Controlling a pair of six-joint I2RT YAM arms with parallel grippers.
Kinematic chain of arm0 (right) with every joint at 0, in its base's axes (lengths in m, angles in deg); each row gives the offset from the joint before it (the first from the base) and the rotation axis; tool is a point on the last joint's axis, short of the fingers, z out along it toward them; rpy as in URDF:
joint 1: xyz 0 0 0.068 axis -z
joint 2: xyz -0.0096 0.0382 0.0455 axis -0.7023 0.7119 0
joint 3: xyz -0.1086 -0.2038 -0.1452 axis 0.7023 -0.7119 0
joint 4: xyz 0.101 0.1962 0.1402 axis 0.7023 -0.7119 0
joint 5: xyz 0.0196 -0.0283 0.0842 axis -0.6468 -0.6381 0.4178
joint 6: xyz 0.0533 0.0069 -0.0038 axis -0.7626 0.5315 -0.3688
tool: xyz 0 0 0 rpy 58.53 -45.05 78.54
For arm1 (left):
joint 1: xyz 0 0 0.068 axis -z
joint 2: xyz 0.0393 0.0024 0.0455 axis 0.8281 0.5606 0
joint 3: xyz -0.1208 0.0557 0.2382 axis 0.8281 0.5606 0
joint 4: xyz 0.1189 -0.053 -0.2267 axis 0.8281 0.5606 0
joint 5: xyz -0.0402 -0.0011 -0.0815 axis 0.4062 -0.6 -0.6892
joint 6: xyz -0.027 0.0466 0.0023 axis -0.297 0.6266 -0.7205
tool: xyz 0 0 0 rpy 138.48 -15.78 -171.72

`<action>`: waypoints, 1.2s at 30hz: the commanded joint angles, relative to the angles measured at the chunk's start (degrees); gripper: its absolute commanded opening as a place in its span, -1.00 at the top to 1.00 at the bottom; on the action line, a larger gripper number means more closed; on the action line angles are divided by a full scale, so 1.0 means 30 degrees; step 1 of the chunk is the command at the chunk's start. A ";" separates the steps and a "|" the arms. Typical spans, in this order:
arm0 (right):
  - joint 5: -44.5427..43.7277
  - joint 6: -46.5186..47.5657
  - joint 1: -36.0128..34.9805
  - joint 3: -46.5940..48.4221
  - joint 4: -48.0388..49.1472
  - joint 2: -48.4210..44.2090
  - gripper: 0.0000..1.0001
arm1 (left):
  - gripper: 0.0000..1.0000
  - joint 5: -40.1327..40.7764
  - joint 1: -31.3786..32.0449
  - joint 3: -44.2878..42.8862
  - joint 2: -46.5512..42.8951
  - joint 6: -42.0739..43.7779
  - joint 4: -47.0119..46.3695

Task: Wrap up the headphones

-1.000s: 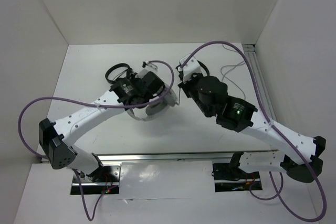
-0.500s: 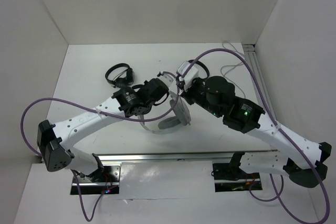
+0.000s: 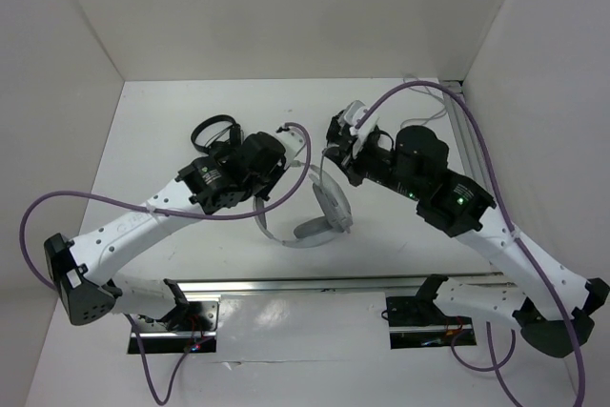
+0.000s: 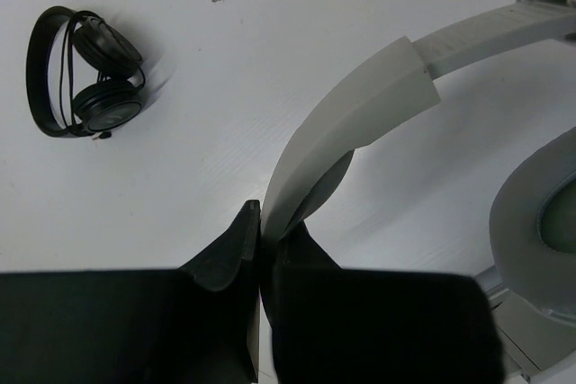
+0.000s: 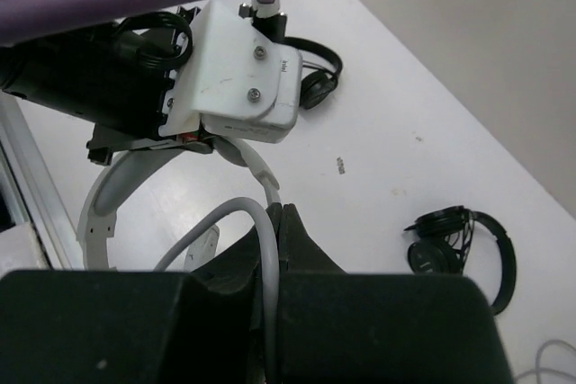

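The light-grey headphones hang tilted above the table between my two arms, their grey ear pad to the right in the left wrist view. My left gripper is shut on the wide headband, which rises from between its fingertips. My right gripper is shut on the thin grey cable, which loops up out of its jaws towards the headband. More of the cable lies on the table at the back right.
One small black pair of headphones lies behind my left wrist and shows in the left wrist view. The right wrist view shows it and a second black pair. White walls close the back and sides.
The headphones have swung right and towards the front, ear cups now hanging lower. My right gripper has moved slightly towards the front with the cable. My left gripper went right, then back left.
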 commanded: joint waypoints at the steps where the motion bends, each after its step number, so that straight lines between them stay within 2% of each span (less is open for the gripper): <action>1: 0.1949 -0.0500 0.0250 0.0649 0.0133 0.0646 1.00 | 1.00 -0.1457 0.0025 -0.0514 -0.0793 -0.0481 -0.1569; 3: 0.2708 -0.0500 0.0426 0.1115 -0.0536 0.1376 1.00 | 1.00 -0.1283 0.0025 -0.0514 -0.0793 -0.0481 -0.1569; 11: 0.2364 -0.0852 0.0601 0.1382 -0.1215 0.3078 1.00 | 1.00 -0.0342 0.0025 -0.0338 -0.1582 -0.0454 -0.2155; 18: 0.1193 -0.0852 0.1449 0.1206 -0.1420 0.3662 1.00 | 1.00 -0.3093 0.0025 0.0570 -0.3545 0.0718 -0.3587; 21: -0.0125 -0.1026 0.1625 0.1206 -0.0867 0.3664 1.00 | 1.00 -0.4501 0.0025 0.0951 -0.4104 0.1245 -0.3883; 24: -0.0128 -0.1027 0.1803 0.1030 -0.0368 0.3664 1.00 | 1.00 -0.5468 0.0025 0.1301 -0.4833 0.1627 -0.4057; 29: 0.0982 -0.1027 0.1978 0.0825 -0.0016 0.4219 1.00 | 1.00 -0.6056 0.0025 0.1302 -0.5217 0.1629 -0.4233; 33: 0.4167 -0.1027 0.2386 -0.0691 0.1593 0.4017 0.84 | 1.00 -0.5881 0.0025 0.0163 -0.5393 0.0605 -0.4235; 36: 0.6105 -0.1464 0.2857 -0.1691 0.3667 0.3636 0.84 | 1.00 -0.6086 0.0201 -0.0803 -0.5654 0.0195 -0.4030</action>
